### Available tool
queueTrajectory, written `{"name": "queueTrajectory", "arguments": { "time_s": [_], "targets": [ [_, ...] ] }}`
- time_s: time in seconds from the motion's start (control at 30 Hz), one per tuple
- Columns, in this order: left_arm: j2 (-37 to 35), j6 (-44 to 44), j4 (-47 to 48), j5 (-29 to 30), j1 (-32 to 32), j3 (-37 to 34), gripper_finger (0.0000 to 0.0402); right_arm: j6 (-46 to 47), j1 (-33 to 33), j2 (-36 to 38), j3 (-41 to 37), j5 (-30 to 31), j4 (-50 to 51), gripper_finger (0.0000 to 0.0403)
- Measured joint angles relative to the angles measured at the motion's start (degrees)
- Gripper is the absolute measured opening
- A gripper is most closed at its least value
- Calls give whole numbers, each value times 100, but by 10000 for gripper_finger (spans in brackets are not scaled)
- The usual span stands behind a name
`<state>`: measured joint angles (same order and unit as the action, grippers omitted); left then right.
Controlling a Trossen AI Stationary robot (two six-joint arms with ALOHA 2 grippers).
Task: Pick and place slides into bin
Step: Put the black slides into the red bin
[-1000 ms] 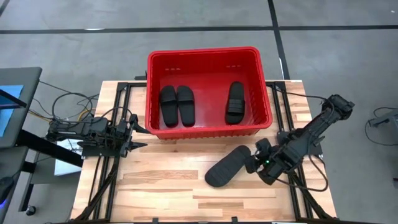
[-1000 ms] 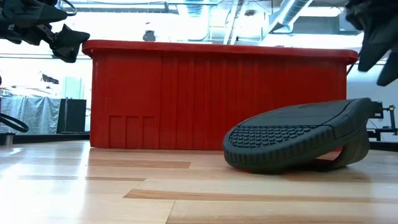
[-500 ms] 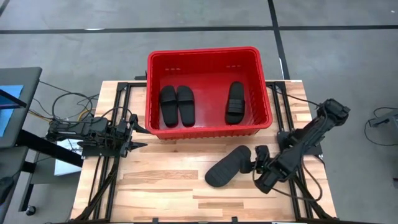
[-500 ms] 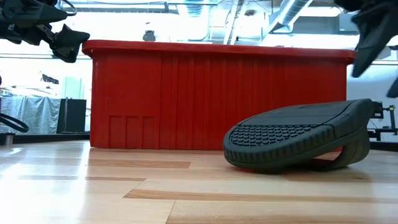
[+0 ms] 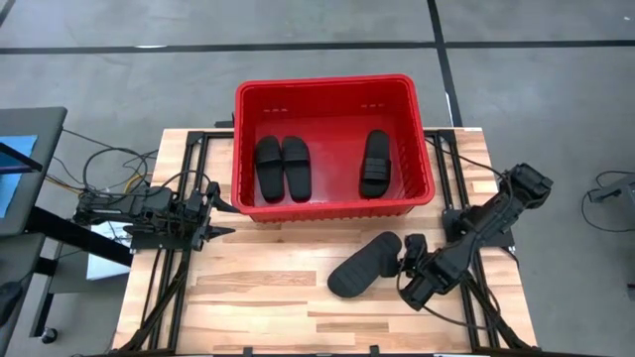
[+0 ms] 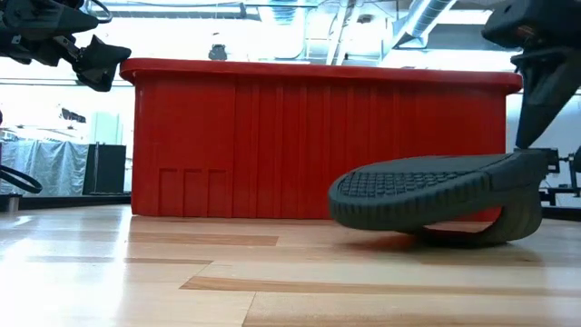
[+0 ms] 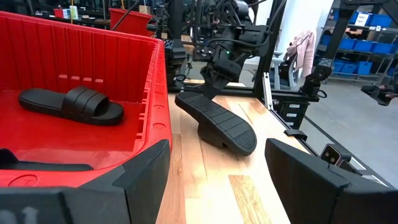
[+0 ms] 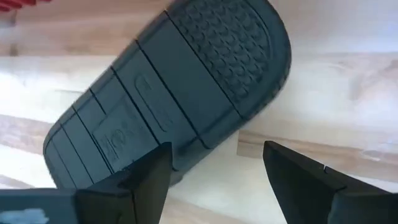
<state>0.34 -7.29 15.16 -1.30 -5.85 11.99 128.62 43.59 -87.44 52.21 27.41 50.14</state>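
Observation:
The red bin (image 5: 422, 149) stands at the table's far middle with three black slides in it: two side by side on the left (image 5: 283, 168) and one on the right (image 5: 374, 164). The fourth slide (image 5: 363, 266) lies sole up on the table in front of the bin; it also shows in the low view (image 6: 427, 186) and the right wrist view (image 8: 174, 93). My right gripper (image 5: 409, 263) is open at this slide's right end. My left gripper (image 5: 213, 213) is open and empty beside the bin's near left corner. My right gripper touches the upturned slide at its end toward the table's right edge (image 6: 522, 156). One finger (image 6: 534, 100) comes down on it from above, slanting from the right; the other finger stands off the slide. The slide is tilted, its left end (image 6: 349, 191) lifted off the table.
Bare wooden tabletop lies left of and in front of the loose slide (image 5: 268, 288). The bin's near wall (image 6: 309, 145) stands just behind the slide. Black frame rails run along both table sides (image 5: 179, 268).
My right gripper has gone down and toward the table's left, onto the loose slide's right end. The slide has tipped: its left end has risen off the table while its right end has stayed down.

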Motion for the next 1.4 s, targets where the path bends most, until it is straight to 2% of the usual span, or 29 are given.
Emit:
{"name": "queueTrajectory", "arguments": {
  "time_s": [0.27, 0.5, 0.67, 1.17, 1.4],
  "targets": [
    [0, 0, -1, 0, -1, 1, 258, -74, -227, -2, -136, 245, -131, 247],
    [0, 0, -1, 1, 0, 0, 258, -2, -146, 2, -943, 121, -1588, 247],
    [0, 0, -2, 0, 0, 0, 258, -9, -215, 7, -1325, 353, -2535, 247],
    [0, 0, -2, 1, -1, 0, 258, -136, -90, 7, -1327, 158, -2672, 247],
    [0, 0, 0, 0, 0, 2, 258, -167, -6, 272, -1327, 33, -2393, 247]
  ]
}}
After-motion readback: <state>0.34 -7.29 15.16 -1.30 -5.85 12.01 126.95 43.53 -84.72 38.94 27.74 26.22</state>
